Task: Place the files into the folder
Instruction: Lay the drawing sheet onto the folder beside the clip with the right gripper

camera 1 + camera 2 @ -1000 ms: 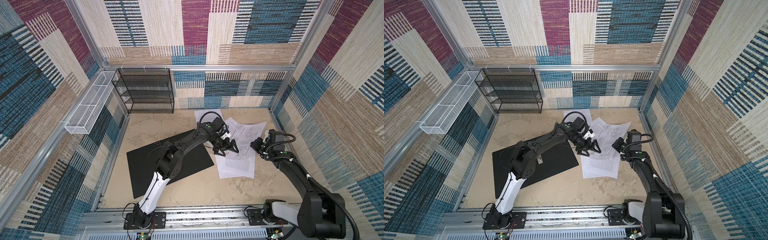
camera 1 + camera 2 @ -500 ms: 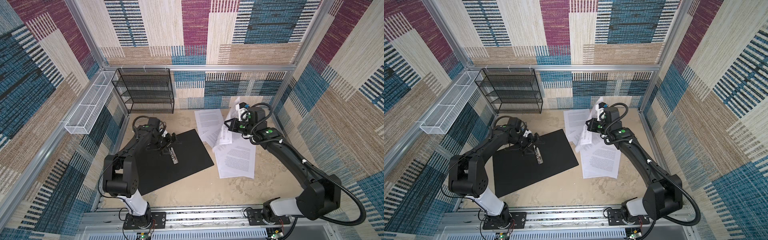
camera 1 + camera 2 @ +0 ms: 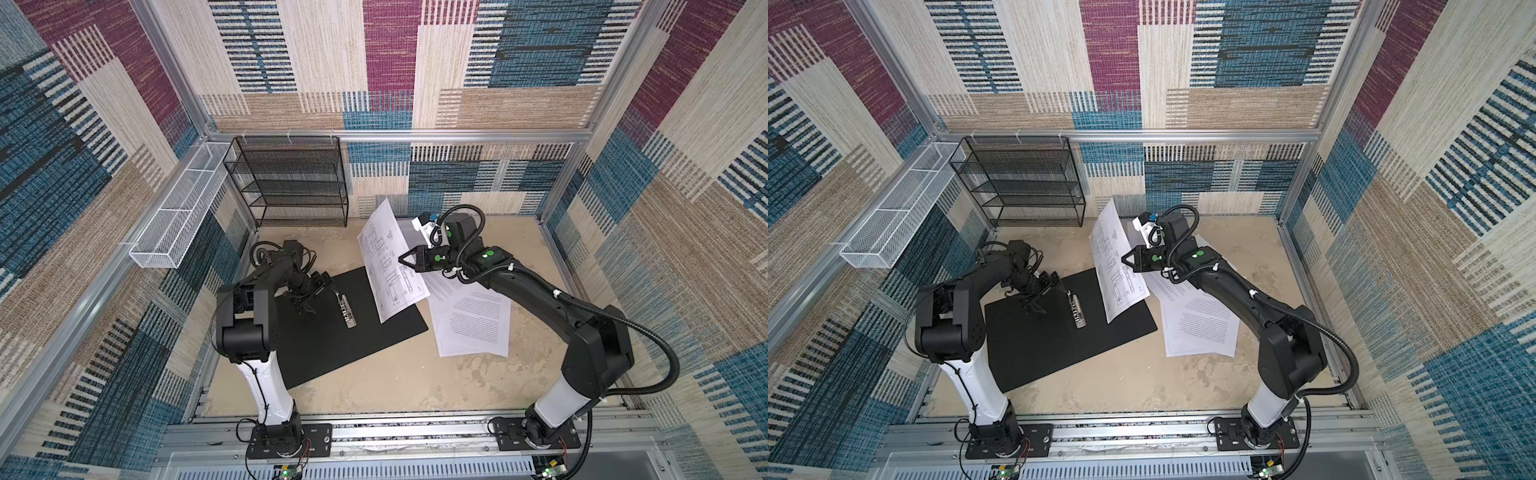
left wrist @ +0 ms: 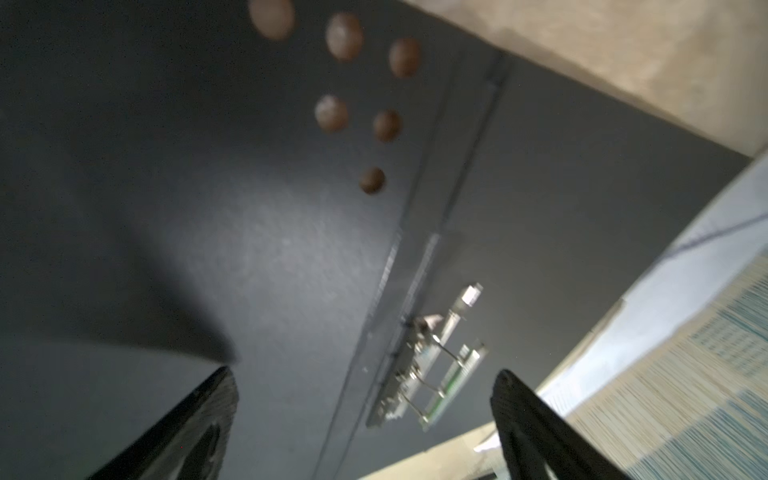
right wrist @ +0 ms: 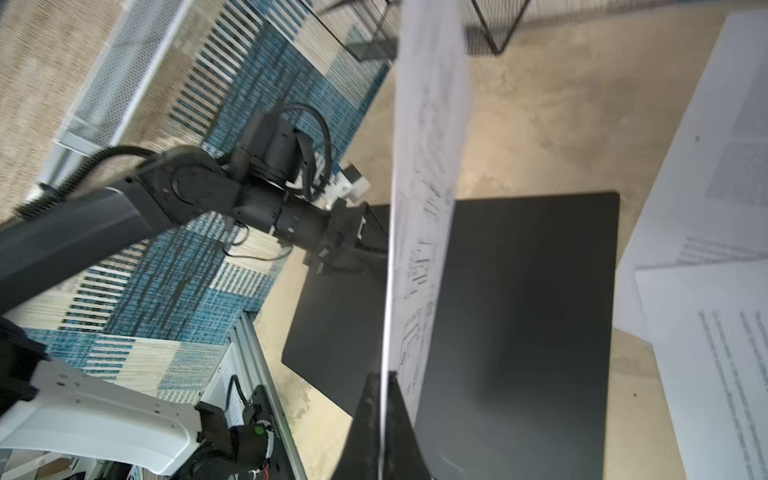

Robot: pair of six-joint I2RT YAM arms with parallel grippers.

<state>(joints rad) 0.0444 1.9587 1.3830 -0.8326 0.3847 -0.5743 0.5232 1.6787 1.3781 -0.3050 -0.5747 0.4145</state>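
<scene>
A: Look at the folder. Lies open and flat on the table, black inside up, with a metal clip along the middle fold.
B: Now look at the right gripper. Hangs in the air near the folder's far corner. Pinches a paper with drawings by one edge, with both fingers squeezed together on it.
A: Touching the folder, that paper?
B: Hard to tell. Stands up on edge, tilted, over the folder's half past the clip, with the low edge close to the black face.
A: And the other papers?
B: Lie flat on the table just beside the folder, on the right gripper's side. Overlap in a loose pile, full of small print.
A: Check the left gripper too.
B: Points down at the folder's other half, just beside the clip, with fingers spread wide apart.
A: Touching the black face?
B: Cannot tell from up here.
A: Anything behind the folder?
B: Yes, a black wire rack against the back wall, well apart from the folder.
</scene>
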